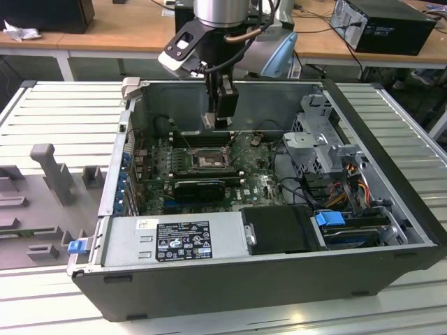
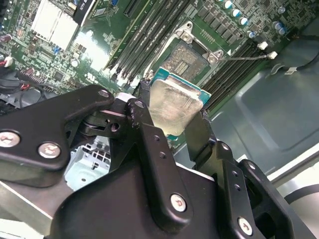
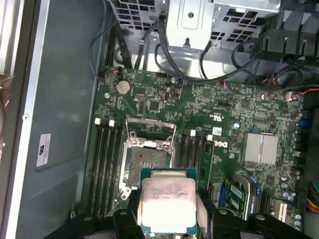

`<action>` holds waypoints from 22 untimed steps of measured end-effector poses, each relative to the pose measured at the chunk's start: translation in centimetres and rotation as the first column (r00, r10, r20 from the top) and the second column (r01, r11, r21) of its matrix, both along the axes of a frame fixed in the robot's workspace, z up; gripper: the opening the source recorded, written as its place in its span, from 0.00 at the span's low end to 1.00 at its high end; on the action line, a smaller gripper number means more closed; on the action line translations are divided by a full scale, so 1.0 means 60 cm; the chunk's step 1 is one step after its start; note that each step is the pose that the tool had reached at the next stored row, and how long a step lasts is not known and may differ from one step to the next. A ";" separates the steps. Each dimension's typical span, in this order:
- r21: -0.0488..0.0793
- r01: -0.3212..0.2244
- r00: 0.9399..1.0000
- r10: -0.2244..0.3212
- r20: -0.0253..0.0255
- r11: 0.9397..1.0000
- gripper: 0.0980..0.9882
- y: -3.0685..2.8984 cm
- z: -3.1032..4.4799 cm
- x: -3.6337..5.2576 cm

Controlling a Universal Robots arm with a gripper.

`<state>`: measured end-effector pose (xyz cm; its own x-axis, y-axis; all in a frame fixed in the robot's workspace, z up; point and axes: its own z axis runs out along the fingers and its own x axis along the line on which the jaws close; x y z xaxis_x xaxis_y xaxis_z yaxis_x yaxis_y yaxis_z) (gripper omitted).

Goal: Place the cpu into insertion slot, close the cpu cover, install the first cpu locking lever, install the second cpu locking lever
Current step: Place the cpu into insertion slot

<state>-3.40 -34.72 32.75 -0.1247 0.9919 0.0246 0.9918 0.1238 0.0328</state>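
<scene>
Arm straight down inside the case (image 1: 230, 283), claw (image 1: 217, 123) clamped on the cpu (image 3: 168, 201), hovering just above the insertion slot (image 3: 147, 160) w/ cpu cover (image 3: 150, 130) flipped up.

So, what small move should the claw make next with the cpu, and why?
Probably lower the cpu gently toward the insertion slot: the claw grips it above the green board, the slot lies bare, and the cpu cover stands open.
</scene>
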 end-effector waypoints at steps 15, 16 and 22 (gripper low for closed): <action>0.000 0.002 1.000 -0.002 -0.003 1.000 0.48 0.0000 -0.014 0.000; 0.000 0.002 1.000 -0.002 -0.003 1.000 0.48 0.0000 -0.015 0.000; 0.000 0.003 1.000 -0.003 -0.009 1.000 0.48 -0.0001 -0.019 0.000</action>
